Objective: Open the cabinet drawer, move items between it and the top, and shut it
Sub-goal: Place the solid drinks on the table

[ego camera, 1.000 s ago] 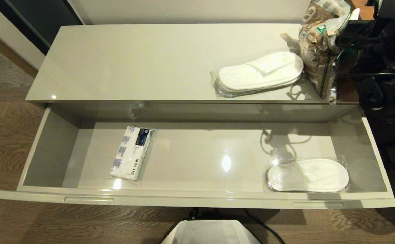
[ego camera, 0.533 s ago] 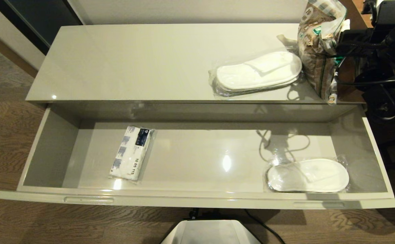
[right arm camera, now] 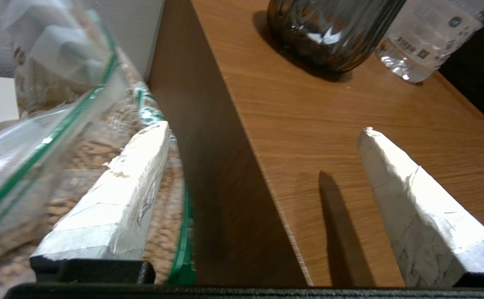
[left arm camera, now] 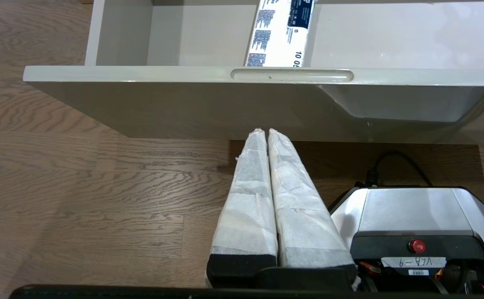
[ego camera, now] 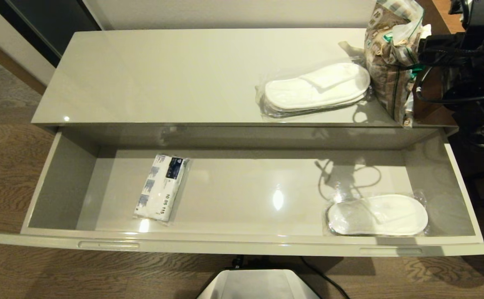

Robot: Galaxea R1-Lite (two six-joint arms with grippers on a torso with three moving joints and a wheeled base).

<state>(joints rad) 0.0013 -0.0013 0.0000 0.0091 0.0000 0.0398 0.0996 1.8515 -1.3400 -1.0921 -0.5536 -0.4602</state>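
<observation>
The right claw [right arm camera: 262, 133] was spread wide beside the tall snack bag [ego camera: 391, 62] at the right end of the cabinet top [ego camera: 183, 74], and a bump could have tipped the bag into the open drawer [ego camera: 242, 243], while the left claw [left arm camera: 265, 132] waited pressed together below.

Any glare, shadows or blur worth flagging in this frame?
Head view: a bright glare spot on the cabinet drawer floor, and cable-like shadows near the bagged slippers. Right wrist view: the crinkly packet is close and blurred, and a finger of the open right gripper casts a dark shadow on the brown desk. Left wrist view: sharp.
</observation>
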